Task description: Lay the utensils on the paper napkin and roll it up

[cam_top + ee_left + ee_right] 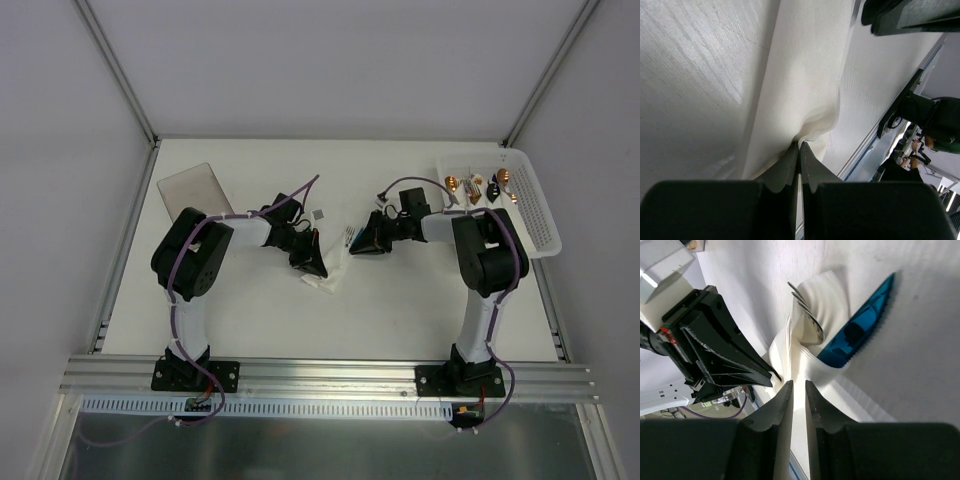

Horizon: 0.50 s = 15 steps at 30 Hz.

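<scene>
The left gripper (800, 150) is pinching the soft, creased white paper napkin (805, 75) at mid-table. The right gripper (799, 390), jaws slightly parted, is hovering at the napkin's right, beside the silver fork (860, 325) lying half-wrapped

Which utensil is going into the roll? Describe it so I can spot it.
Look at the table's middle, between the two arms, at the crumpled white paper napkin. The fork lies wrapped in it; its silver tines stick out beside a separate bright blue blade.
</scene>
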Available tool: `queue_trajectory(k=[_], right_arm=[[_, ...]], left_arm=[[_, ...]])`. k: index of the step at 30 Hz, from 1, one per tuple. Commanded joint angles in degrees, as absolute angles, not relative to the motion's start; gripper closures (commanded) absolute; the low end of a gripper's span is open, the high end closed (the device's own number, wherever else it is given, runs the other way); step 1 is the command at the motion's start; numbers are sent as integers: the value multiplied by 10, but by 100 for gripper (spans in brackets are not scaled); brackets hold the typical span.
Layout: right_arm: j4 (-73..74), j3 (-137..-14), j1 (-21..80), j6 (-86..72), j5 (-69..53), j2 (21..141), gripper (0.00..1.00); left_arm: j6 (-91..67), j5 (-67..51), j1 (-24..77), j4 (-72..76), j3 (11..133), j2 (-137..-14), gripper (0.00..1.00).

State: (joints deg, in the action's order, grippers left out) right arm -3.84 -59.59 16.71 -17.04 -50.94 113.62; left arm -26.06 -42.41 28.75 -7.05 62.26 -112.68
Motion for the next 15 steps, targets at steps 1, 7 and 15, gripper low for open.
queue_trajectory(k=[1, 7, 15], right_arm=[[-47, -585, 157, -174, -518, 1097, 81], [-64, -585, 156, -198, -519, 1120, 86], [-89, -595, 166, -232, -531, 1144, 92]], left_arm=[[-226, -371, 277, -115, 619, -1155, 100], [-227, -370, 277, -114, 616, -1154, 100], [-228, -370, 278, -114, 617, -1156, 100]])
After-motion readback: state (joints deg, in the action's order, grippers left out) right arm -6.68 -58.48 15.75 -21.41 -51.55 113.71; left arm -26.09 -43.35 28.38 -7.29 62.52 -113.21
